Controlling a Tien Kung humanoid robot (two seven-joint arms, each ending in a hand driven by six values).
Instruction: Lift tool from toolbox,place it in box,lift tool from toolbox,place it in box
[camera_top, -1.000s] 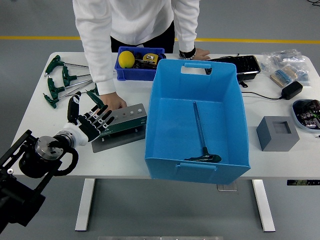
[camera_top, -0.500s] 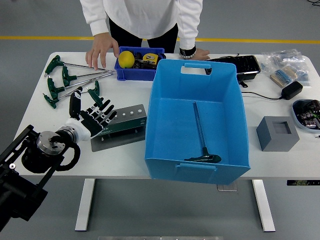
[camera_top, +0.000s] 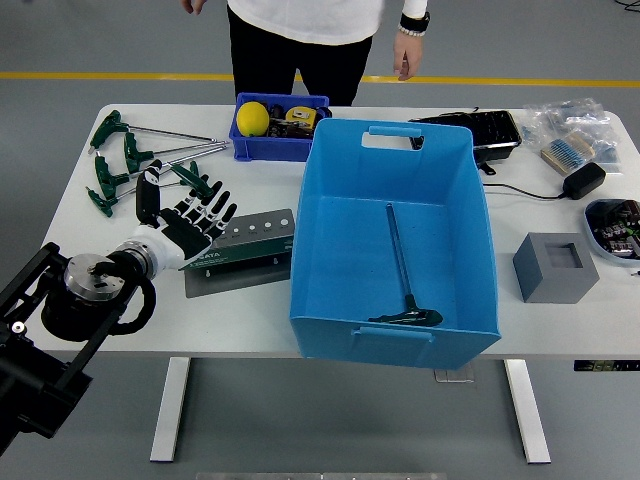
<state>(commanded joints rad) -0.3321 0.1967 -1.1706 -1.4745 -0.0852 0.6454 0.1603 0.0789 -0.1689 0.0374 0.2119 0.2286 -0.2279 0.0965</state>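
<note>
The left hand (camera_top: 183, 222) is over the left part of the table (camera_top: 130, 300), fingers spread and holding a green-handled T-wrench. Its fingertips sit at the left end of the toolbox (camera_top: 245, 248), a grey and green block with a row of holes on top, resting on a grey plate. Whether the fingers touch the block cannot be told. The black left arm (camera_top: 60, 330) enters from the lower left corner and overhangs the near edge.

Just far of the hand lie several green-handled T-wrenches (camera_top: 125, 160), their shafts pointing right toward a small blue bin (camera_top: 280, 145) at the far edge; the bin holds a yellow ball (camera_top: 252, 118) and other items.

Right of the toolbox, touching or nearly touching it, stands the big blue box (camera_top: 395, 240). One tool (camera_top: 403, 275), a long T-wrench, lies inside on its floor, handle toward the near wall. The box's near wall reaches the table's near edge.

Right of the box is bare surface, then a grey block (camera_top: 555, 266) and a tray of parts (camera_top: 615, 228) at the right edge. At the far right are a black tray (camera_top: 480, 130), a black adapter (camera_top: 583, 180) with its cable, and bagged parts (camera_top: 570, 130).

A person (camera_top: 310, 40) stands at the far side, hands hanging clear of the table. The floor (camera_top: 80, 40) is grey with a yellow line (camera_top: 100, 75).
</note>
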